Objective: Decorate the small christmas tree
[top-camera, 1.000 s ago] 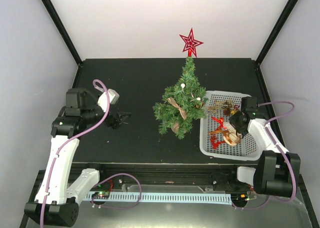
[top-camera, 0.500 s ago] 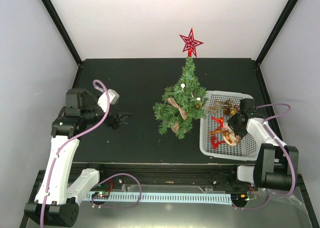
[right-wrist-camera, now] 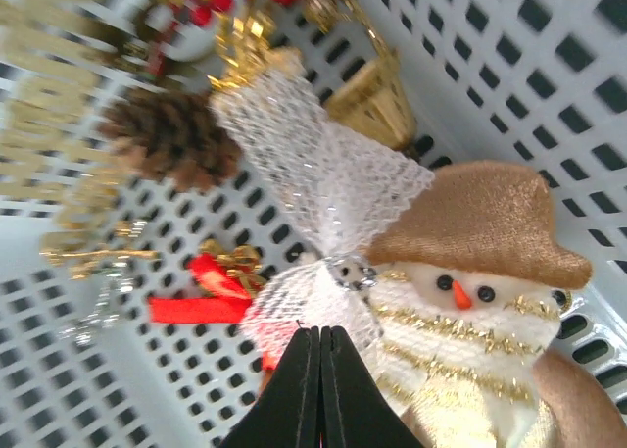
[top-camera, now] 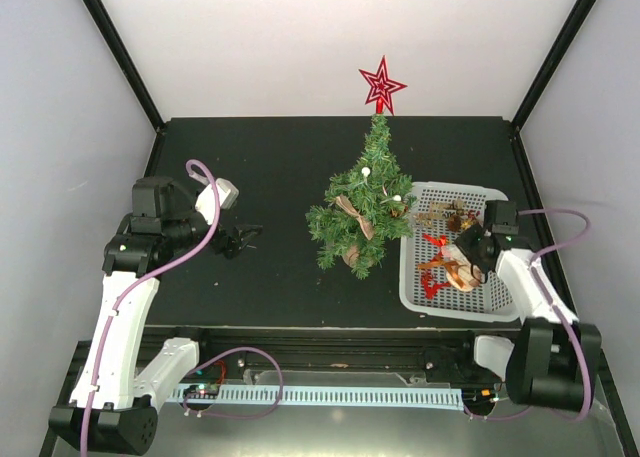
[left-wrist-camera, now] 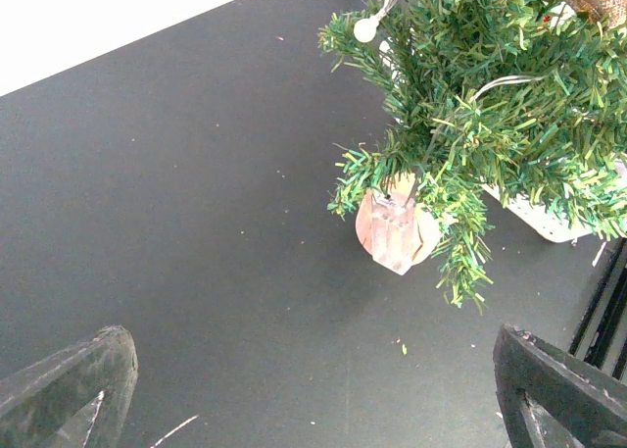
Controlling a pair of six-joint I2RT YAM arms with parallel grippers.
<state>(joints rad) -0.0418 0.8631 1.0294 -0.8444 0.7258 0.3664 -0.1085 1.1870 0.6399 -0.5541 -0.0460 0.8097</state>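
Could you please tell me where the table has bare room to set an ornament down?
Bare table lies between the left fingers and the tree, and behind both toward the back wall. The basket, close beside the tree, is crowded with ornaments.

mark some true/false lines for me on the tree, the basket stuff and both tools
1. The small christmas tree stands inside the white basket. False: it stands on the table, beside the basket.
2. A red star tops the tree. True.
3. The left tool is shut on an ornament. False: it is open and holds nothing.
4. The right tool is shut, down in the basket. True.
5. The pine cone lies on the table. False: it lies in the basket.
6. The snowman wears a tan hat. True.
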